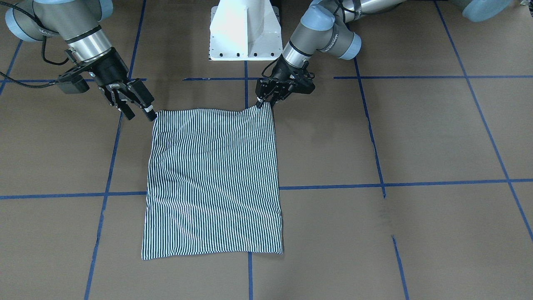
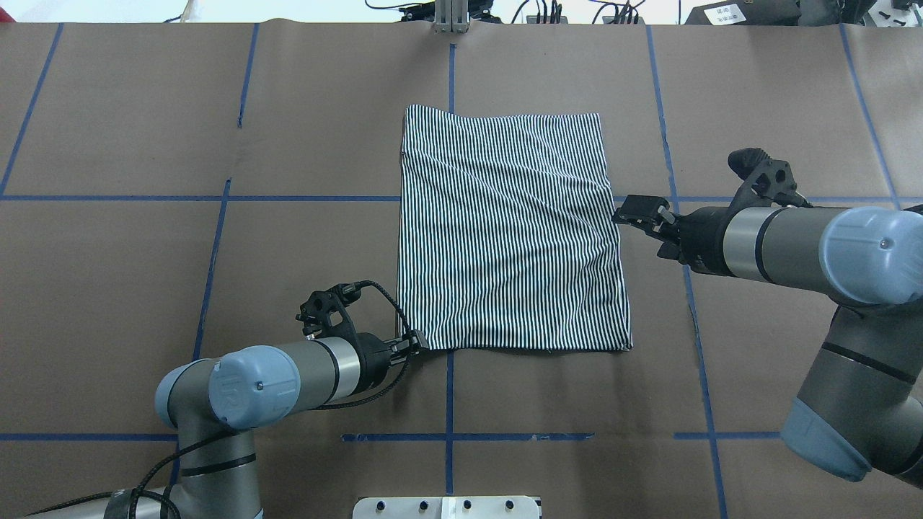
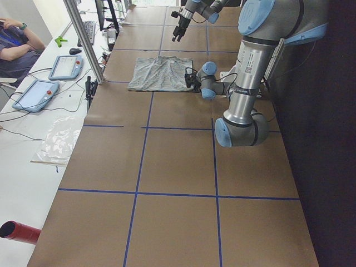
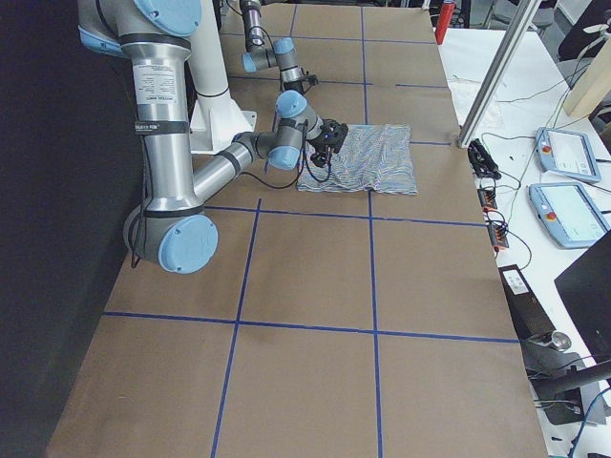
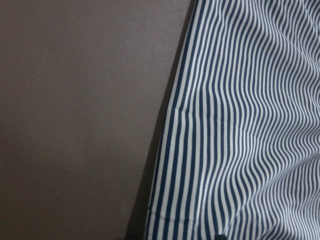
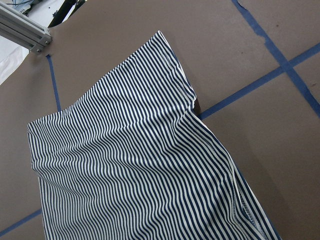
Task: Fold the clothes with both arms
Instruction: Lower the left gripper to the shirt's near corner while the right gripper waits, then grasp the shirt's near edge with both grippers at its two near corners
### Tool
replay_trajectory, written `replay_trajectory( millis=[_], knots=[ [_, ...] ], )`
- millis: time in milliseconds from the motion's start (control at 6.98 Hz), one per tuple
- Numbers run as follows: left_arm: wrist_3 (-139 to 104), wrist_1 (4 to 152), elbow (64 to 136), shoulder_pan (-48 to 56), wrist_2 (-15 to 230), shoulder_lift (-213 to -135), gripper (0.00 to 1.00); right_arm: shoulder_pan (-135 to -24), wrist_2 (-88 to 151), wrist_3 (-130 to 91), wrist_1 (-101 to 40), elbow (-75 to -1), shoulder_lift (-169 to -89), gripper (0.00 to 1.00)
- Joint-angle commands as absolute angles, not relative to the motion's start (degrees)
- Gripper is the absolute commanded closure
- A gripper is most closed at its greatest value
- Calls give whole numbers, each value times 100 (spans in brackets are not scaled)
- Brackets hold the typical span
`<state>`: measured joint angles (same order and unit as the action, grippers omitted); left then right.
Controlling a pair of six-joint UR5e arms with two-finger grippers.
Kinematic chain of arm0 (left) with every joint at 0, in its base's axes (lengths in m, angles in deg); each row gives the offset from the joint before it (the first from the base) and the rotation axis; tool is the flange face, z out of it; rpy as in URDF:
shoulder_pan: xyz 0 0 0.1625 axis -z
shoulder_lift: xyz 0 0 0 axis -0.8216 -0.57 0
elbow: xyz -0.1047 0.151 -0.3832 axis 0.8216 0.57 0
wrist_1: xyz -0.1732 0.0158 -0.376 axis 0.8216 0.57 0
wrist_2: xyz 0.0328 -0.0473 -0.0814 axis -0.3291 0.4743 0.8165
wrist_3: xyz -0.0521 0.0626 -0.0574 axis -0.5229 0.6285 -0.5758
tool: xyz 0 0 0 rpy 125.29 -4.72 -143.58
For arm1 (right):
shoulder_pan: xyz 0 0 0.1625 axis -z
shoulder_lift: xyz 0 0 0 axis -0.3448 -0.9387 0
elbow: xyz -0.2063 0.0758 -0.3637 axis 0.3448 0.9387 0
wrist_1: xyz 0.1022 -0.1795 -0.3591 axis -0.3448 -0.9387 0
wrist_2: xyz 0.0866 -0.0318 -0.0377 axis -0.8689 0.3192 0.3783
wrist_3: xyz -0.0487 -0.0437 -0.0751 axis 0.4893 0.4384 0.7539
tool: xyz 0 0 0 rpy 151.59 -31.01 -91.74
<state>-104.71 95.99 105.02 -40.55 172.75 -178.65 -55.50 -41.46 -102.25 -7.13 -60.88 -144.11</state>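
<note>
Just at one corner of the polo shirt (image 2: 505, 231), the left gripper (image 2: 417, 346) has its fingers half open; the right gripper (image 1: 140, 116) has its fingers apart beside the shirt's edge.

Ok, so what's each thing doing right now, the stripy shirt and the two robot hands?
striped shirt, folded into a rectangle, lying flat on the table, with a few wrinkles.
right gripper, open, holding nothing, raised above the shirt's edge.
left gripper, down low at the shirt's corner nearest the robot; it is half open; whether it is closing cannot be told.
</note>
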Motion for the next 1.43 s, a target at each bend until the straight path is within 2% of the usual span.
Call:
replay_trajectory(
  millis=[0,430,573,860,1003,1146,1290],
  knots=[
    [-10519,9593,10496,-4057,17274,-17864,58,-5550,-4136,-10226,-713,-6088,-14419,0],
    [-10528,9593,10496,-4048,17274,-17864,59,-5550,-4136,-10235,-713,-6097,-14420,0],
    [-10528,9593,10505,-4040,17274,-17864,96,-5550,-4136,-10243,-713,-6097,-14420,0],
    [-10528,9593,10505,-4040,17222,-17856,100,-5472,-4136,-10270,-731,-6088,-14411,0],
    [-10528,9593,10505,-4040,17161,-17864,100,-5349,-4031,-10644,-809,-6079,-14376,5],
    [-10528,9593,10513,-4040,17160,-17882,100,-5070,-3743,-11126,-1436,-6123,-14149,12],
    [-10528,9593,10548,-4048,17160,-17882,100,-4719,-3401,-11514,-2243,-6071,-13703,13]
  ],
)
